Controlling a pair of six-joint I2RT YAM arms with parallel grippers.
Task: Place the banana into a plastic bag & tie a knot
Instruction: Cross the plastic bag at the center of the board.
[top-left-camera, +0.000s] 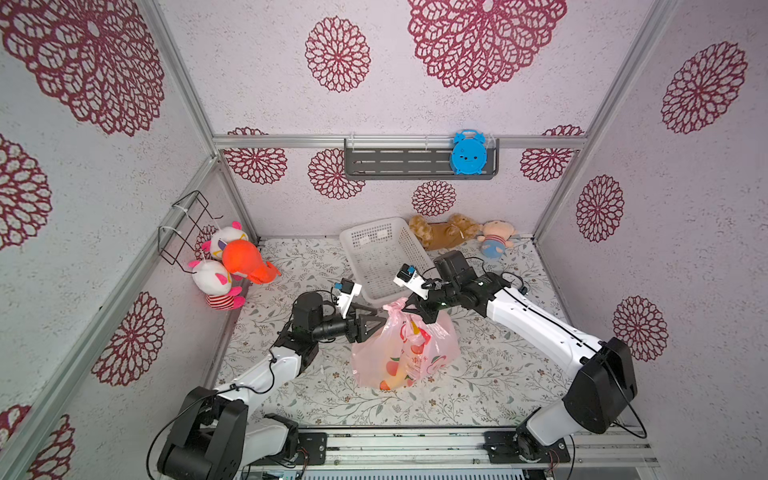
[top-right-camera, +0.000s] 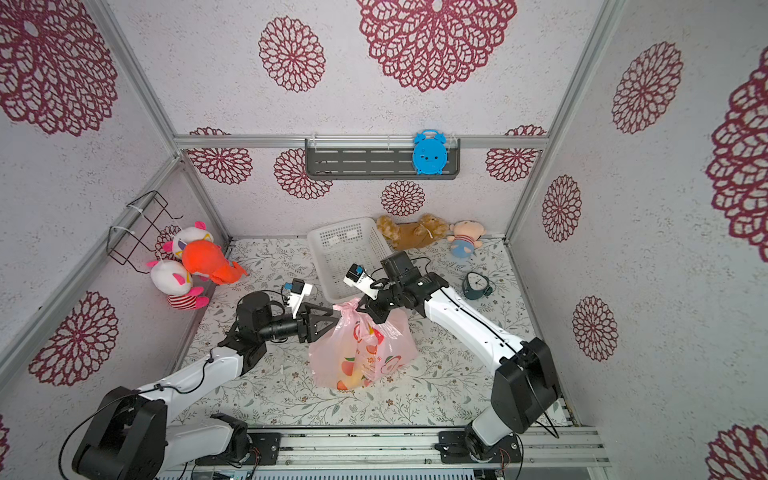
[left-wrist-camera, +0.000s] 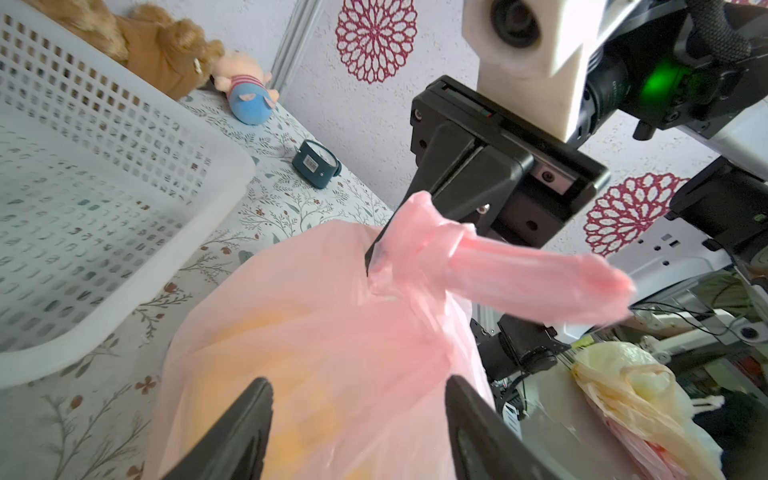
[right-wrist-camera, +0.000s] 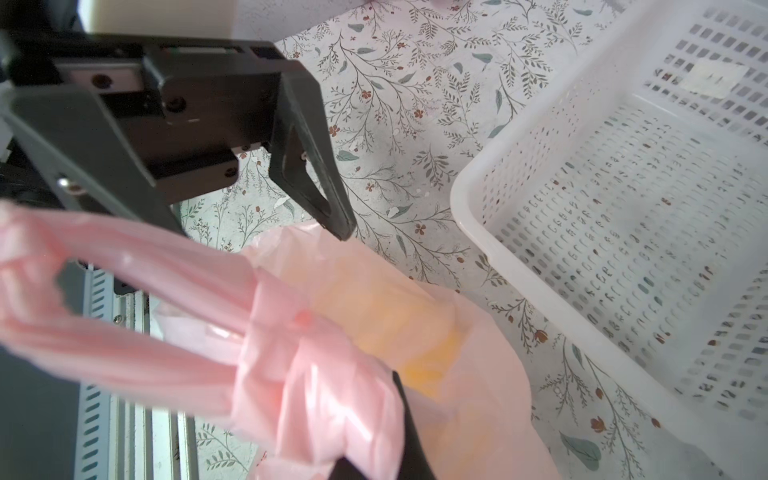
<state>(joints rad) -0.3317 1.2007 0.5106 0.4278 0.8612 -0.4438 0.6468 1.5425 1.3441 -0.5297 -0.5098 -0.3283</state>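
The plastic bag lies lengthwise near-to-far on the tabletop, the knot at its far end; the left tool stands open at its left side; the right tool is pinched on plastic at the knot.

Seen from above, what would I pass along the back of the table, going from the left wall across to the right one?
In a top view: orange plush toy → white mesh basket → brown teddy bear → small doll in blue.
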